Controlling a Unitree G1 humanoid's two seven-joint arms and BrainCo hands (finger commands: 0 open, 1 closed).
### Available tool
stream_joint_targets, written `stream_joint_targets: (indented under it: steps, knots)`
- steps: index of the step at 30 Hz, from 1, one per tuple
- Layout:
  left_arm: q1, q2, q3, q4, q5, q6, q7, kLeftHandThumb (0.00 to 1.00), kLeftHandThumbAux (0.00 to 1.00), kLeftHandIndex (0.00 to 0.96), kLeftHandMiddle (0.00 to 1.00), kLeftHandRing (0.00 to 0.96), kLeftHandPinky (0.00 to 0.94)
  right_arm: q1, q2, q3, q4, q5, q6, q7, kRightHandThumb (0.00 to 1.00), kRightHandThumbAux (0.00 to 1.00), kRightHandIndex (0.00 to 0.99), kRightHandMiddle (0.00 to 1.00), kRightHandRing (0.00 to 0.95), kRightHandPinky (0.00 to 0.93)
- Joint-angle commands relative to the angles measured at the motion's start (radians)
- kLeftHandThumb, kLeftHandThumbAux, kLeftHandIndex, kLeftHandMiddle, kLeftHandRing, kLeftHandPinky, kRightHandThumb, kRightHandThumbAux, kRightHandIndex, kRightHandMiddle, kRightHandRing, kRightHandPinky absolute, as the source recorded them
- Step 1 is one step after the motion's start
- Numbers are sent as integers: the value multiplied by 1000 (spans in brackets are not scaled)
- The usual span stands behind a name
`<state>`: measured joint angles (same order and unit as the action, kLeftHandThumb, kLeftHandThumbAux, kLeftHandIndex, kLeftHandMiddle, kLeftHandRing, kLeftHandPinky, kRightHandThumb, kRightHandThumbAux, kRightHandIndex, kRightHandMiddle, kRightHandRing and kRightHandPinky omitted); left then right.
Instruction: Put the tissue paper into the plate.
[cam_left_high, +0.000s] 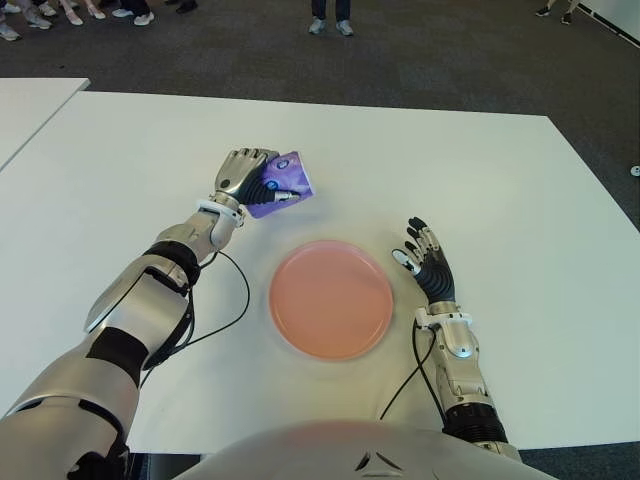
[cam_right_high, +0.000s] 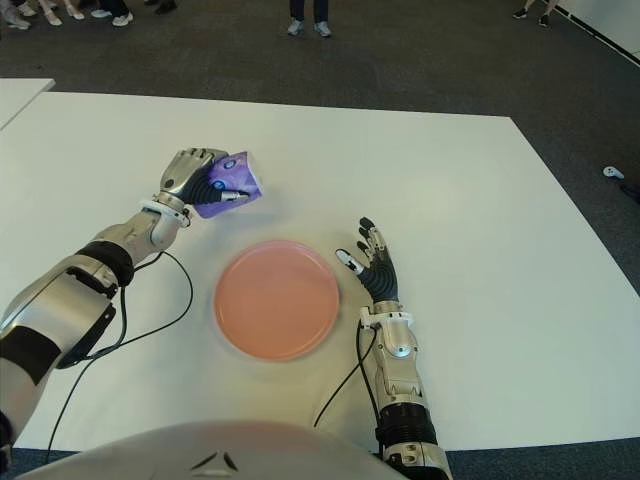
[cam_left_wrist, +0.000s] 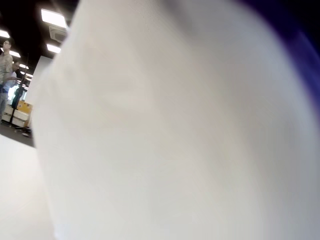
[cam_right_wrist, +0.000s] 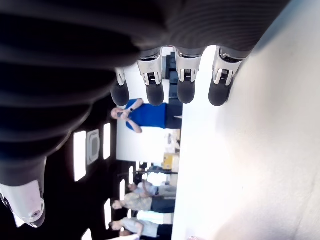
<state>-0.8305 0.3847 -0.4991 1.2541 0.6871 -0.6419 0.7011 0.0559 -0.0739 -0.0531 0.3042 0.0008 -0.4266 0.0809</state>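
Note:
A purple tissue paper pack (cam_left_high: 284, 182) is held in my left hand (cam_left_high: 250, 180), whose fingers are curled around it, behind and to the left of the plate. The pack fills the left wrist view as a white and purple blur (cam_left_wrist: 175, 125). The round pink plate (cam_left_high: 331, 299) lies on the white table (cam_left_high: 480, 180) in front of me with nothing in it. My right hand (cam_left_high: 424, 256) shows just right of the plate, its fingers spread and holding nothing; the fingertips (cam_right_wrist: 185, 92) stretch out in the right wrist view.
Black cables (cam_left_high: 235, 300) run from both arms across the table near the plate. A second white table (cam_left_high: 30, 105) stands at the far left. People's feet (cam_left_high: 330, 20) show on the dark carpet beyond the far edge.

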Motion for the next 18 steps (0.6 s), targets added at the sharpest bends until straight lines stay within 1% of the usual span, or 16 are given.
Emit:
stream_joint_targets:
  steps: [1, 9, 12, 15, 18]
  knots:
    - [-20, 24, 46, -58, -50, -71, -71, 852, 668, 401, 541, 834, 814, 17, 6, 5, 32, -3, 26, -6, 0, 579, 0, 0, 0, 0]
    - [-12, 34, 89, -118, -84, -151, -132, 852, 668, 401, 541, 837, 818, 15, 5, 4, 31, -1, 27, -5, 0, 571, 0, 0, 0, 0]
    - [1, 40, 107, -160, -98, -193, -156, 852, 668, 400, 540, 838, 820, 14, 5, 4, 33, 2, 26, -3, 0, 567, 0, 0, 0, 0]
    - [18, 40, 130, -207, -137, -258, -209, 852, 668, 400, 539, 840, 822, 12, 7, 2, 36, 4, 27, -4, 0, 562, 0, 0, 0, 0]
    - [27, 36, 150, -224, -181, -302, -277, 852, 667, 401, 537, 843, 824, 7, 10, 2, 41, 4, 28, -7, 0, 560, 0, 0, 0, 0]
